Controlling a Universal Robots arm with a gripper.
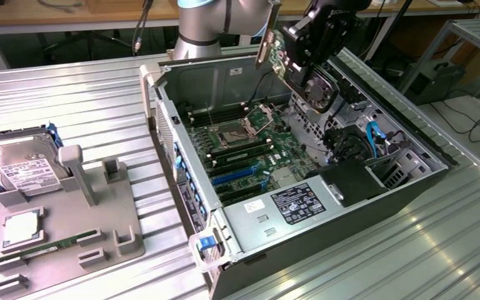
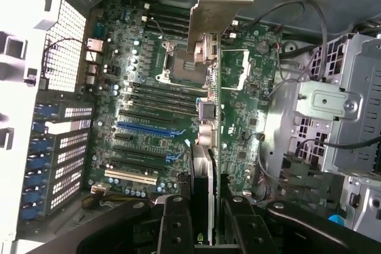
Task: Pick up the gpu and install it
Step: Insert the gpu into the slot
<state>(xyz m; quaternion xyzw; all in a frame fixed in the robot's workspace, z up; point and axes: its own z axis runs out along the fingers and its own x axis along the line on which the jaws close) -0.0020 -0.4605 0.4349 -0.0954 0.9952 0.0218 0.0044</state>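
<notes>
My gripper (image 1: 322, 47) is shut on the gpu (image 1: 317, 90), a dark card with a round black fan and a long silver end bracket (image 1: 267, 39). The card hangs tilted in the air over the back part of the open computer case (image 1: 390, 194), clear of the green motherboard (image 1: 252, 147). In the wrist view the gpu (image 2: 202, 168) runs edge-on away from my gripper (image 2: 205, 221), with a black finger (image 2: 174, 224) on each side of it. Its bracket (image 2: 221, 1) points toward the case's far wall. The blue expansion slots (image 2: 146, 129) lie beside and below the card.
A grey parts holder (image 1: 98, 219) on the ribbed metal table at the exterior view's left holds a silver hard drive (image 1: 19, 165), a processor (image 1: 23, 228) and a green memory stick (image 1: 44, 247). Inside the case are a labelled power supply (image 1: 299, 203), drive cages (image 2: 339, 123) and loose cables.
</notes>
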